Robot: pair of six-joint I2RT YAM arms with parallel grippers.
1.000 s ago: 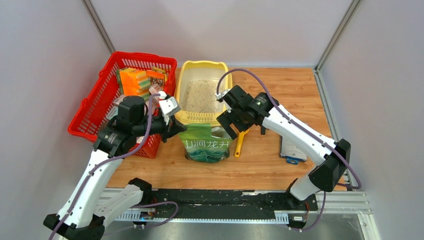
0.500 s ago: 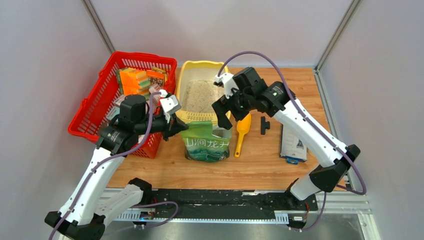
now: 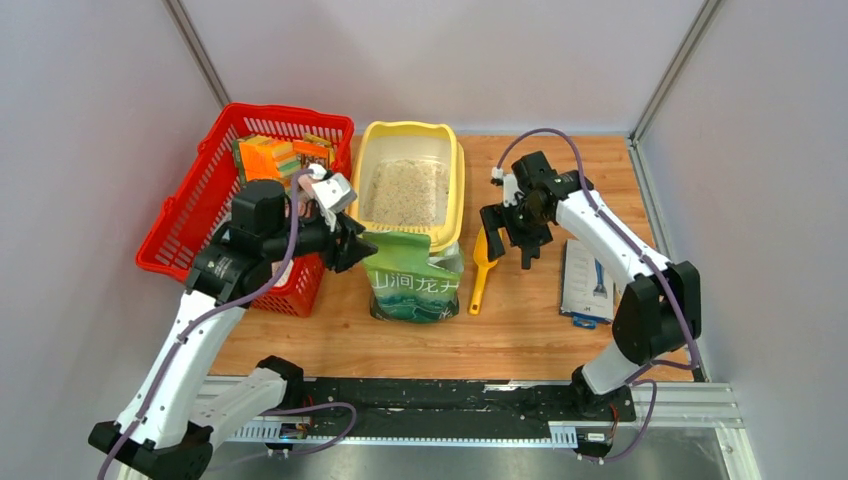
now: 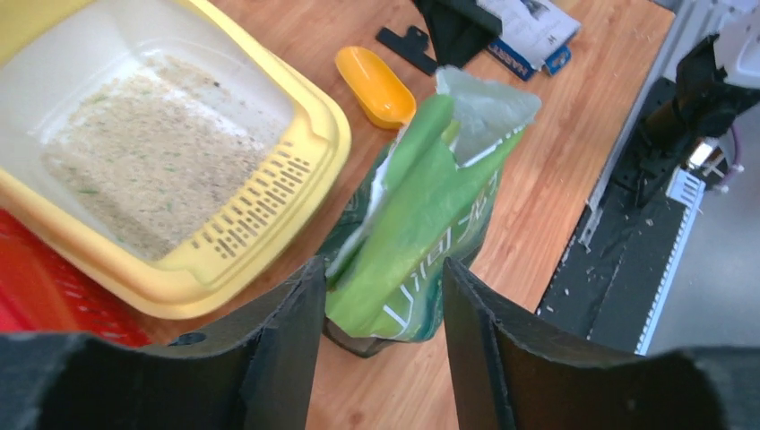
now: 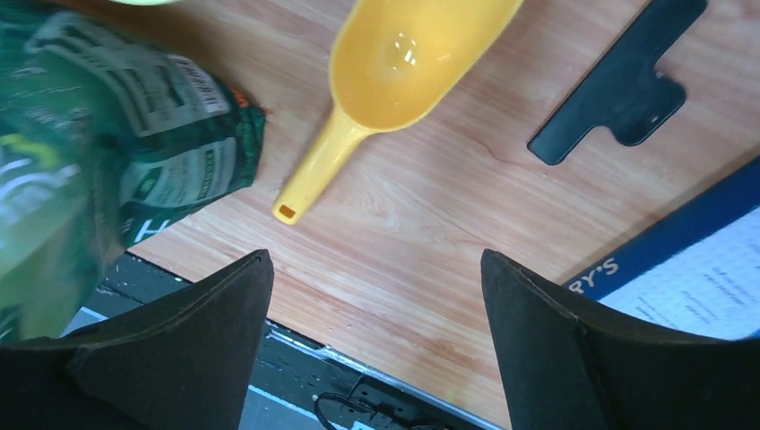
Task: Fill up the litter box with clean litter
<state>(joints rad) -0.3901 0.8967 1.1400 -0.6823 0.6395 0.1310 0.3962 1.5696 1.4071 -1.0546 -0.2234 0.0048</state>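
Note:
The pale yellow litter box point(image 3: 455, 190) stands at the back of the table with a layer of beige-grey clean litter point(image 3: 405, 192) in it; both show in the left wrist view too, the litter box point(image 4: 269, 224) and the litter point(image 4: 134, 152). In front of the box a green pouch point(image 3: 412, 285) stands upright, its top crumpled. My left gripper point(image 3: 352, 245) hovers at the pouch's left top corner, open; the pouch point(image 4: 421, 224) lies just beyond its fingertips point(image 4: 309, 273). My right gripper point(image 3: 512, 240) hangs open and empty over the table, right of the box.
A yellow scoop point(image 3: 483, 265) and a black clip point(image 5: 618, 90) lie under the right gripper. A blue-edged booklet point(image 3: 588, 280) lies further right. A red mesh basket point(image 3: 180, 215) with coloured sponges stands left of the litter box, close to my left arm.
My left gripper has opened and let go of the pouch's top, drawing slightly back. The right arm has swung right, away from the pouch and box, to above the scoop.

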